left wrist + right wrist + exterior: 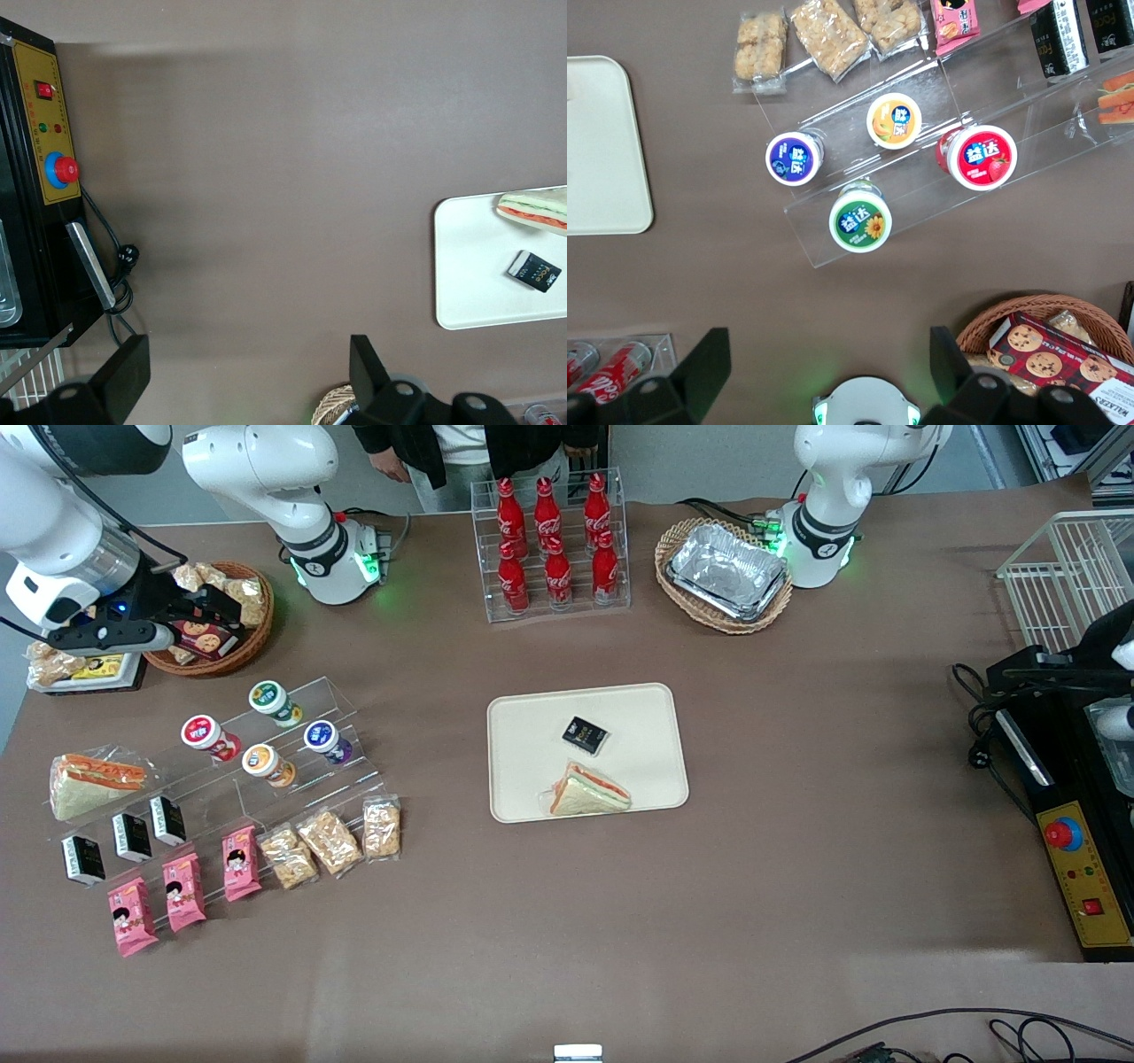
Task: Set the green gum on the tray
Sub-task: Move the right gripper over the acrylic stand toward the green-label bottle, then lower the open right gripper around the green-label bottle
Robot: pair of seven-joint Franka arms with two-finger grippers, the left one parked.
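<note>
The green gum (268,698) stands on the top step of a clear acrylic stand, toward the working arm's end of the table; its green-rimmed lid also shows in the right wrist view (860,221). The cream tray (532,717) lies mid-table and holds a sandwich (589,791) and a small black packet (585,735); its corner shows in the right wrist view (598,142) and its end in the left wrist view (469,266). My right gripper (217,613) hangs open and empty high above the back edge of the clear stand, farther from the front camera than the gum; its fingers stand wide apart (828,363).
Red-lidded (205,734), orange-lidded (263,763) and purple-lidded (323,739) canisters share the stand. Snack packets lie on its lower steps. The wicker basket (239,651) is to one side of the gripper. A cola rack (549,545) and a basket of foil trays (726,576) stand at the back.
</note>
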